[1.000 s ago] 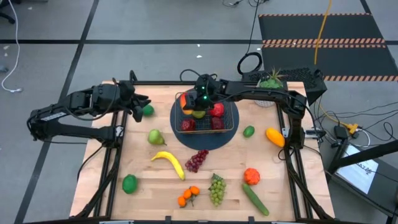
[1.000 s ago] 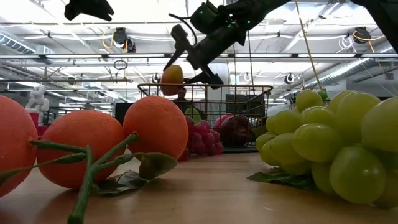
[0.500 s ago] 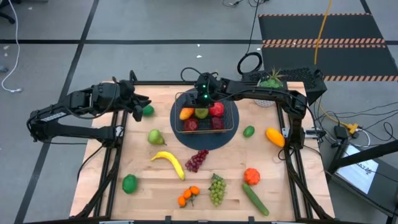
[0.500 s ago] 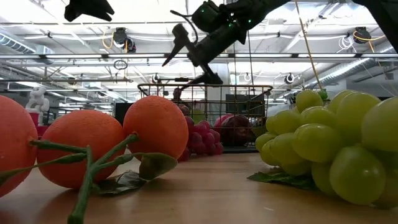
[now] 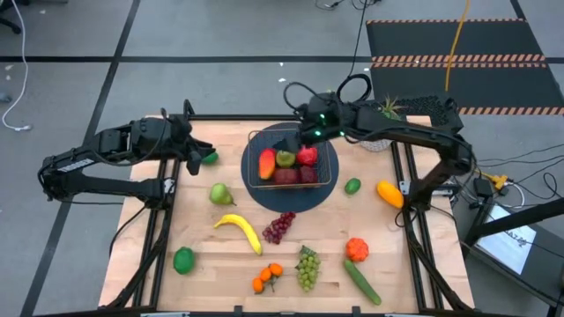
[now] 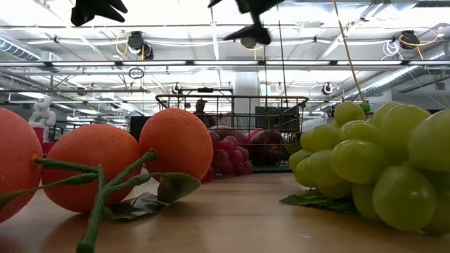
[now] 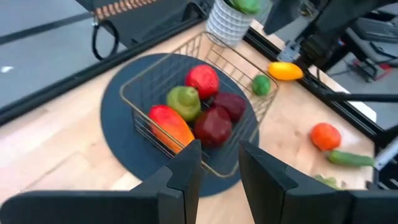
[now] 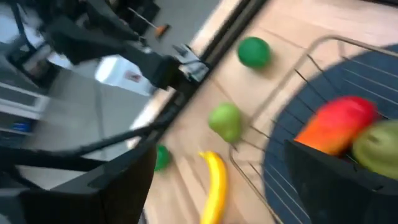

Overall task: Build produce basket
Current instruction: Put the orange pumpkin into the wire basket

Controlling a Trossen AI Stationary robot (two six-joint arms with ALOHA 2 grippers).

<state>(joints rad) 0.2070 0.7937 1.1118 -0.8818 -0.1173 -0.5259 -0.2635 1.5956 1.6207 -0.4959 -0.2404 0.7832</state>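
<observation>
The wire basket [image 5: 292,186] sits on a round dark mat [image 5: 251,189] at the table's far middle. It holds a red-orange mango [image 5: 267,163], a green pear [image 5: 285,158], a red apple [image 5: 307,156] and two dark red apples [image 5: 286,176]. My right gripper [image 5: 289,141] hangs wide open and empty above the basket's far edge; in the low view it shows high above the basket [image 6: 235,17]. My left gripper [image 5: 196,155] is mostly closed and empty, held above the table's far left beside a lime [image 5: 210,157].
Loose on the table are a pear [image 5: 220,194], a banana [image 5: 240,231], purple grapes [image 5: 278,226], a lime [image 5: 183,260], oranges [image 5: 267,277], green grapes [image 5: 307,267], a red pepper [image 5: 356,249], a cucumber [image 5: 361,282], a lime [image 5: 352,186] and a yellow fruit [image 5: 389,194]. A potted plant [image 5: 383,114] stands at the far right.
My right gripper held the mango above the basket's left part, opened and let it go; the mango now lies in the basket beside the green pear. The open gripper has then risen and drawn back toward the table's far right.
</observation>
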